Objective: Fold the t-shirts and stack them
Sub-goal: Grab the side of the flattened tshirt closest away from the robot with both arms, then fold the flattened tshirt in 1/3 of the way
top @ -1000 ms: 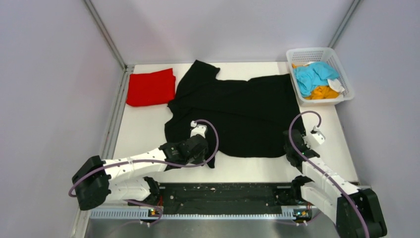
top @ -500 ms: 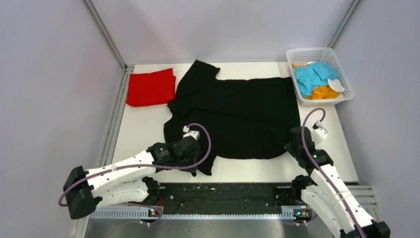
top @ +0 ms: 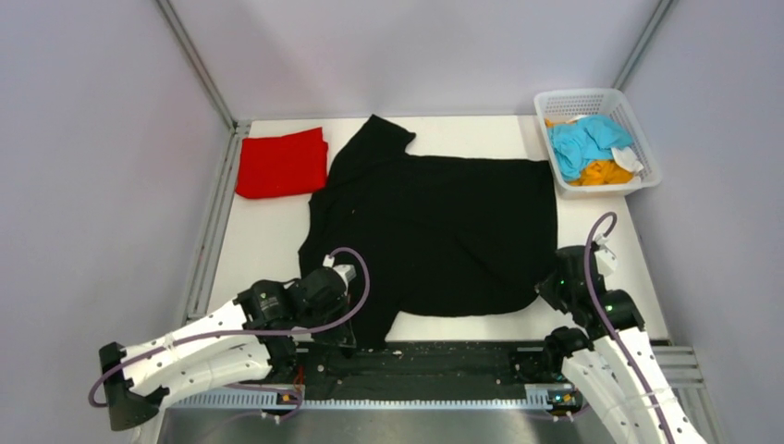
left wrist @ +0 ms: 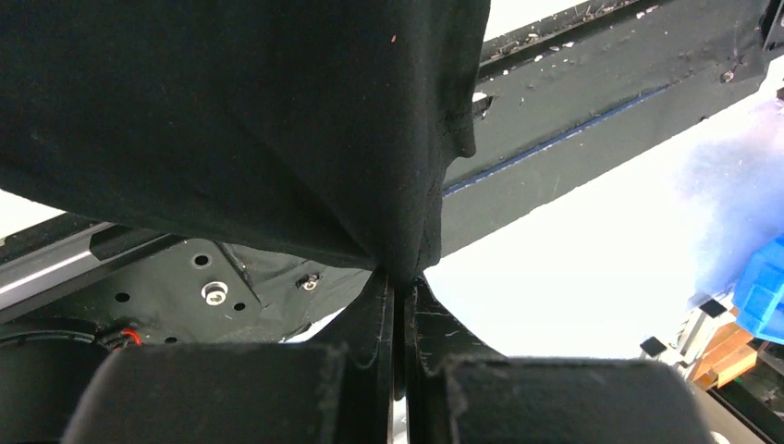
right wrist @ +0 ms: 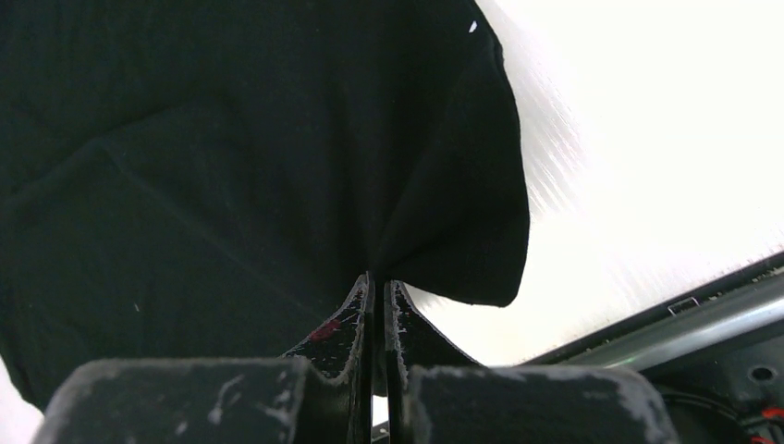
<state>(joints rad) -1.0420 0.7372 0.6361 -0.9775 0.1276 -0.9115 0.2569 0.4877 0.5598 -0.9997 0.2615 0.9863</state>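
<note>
The large black t-shirt (top: 444, 231) lies spread over the middle of the white table. My left gripper (top: 349, 319) is shut on its near-left corner, and in the left wrist view the black cloth (left wrist: 231, 120) hangs from the closed fingertips (left wrist: 399, 277) over the table's near edge. My right gripper (top: 547, 292) is shut on the near-right corner, with a fold of the cloth (right wrist: 231, 139) pinched at the tips (right wrist: 377, 277). The red t-shirt (top: 280, 163) lies folded at the back left. The light blue t-shirt (top: 584, 141) and the orange one (top: 601, 173) sit crumpled in the basket.
A white mesh basket (top: 647, 139) stands at the back right corner. A black rail (top: 434, 361) runs along the near edge between the arm bases. Grey walls and metal posts close in the table at left, right and back.
Both arms have drawn back toward the near edge, dragging the black t-shirt with them. The right gripper has closed on the shirt's near-right corner.
</note>
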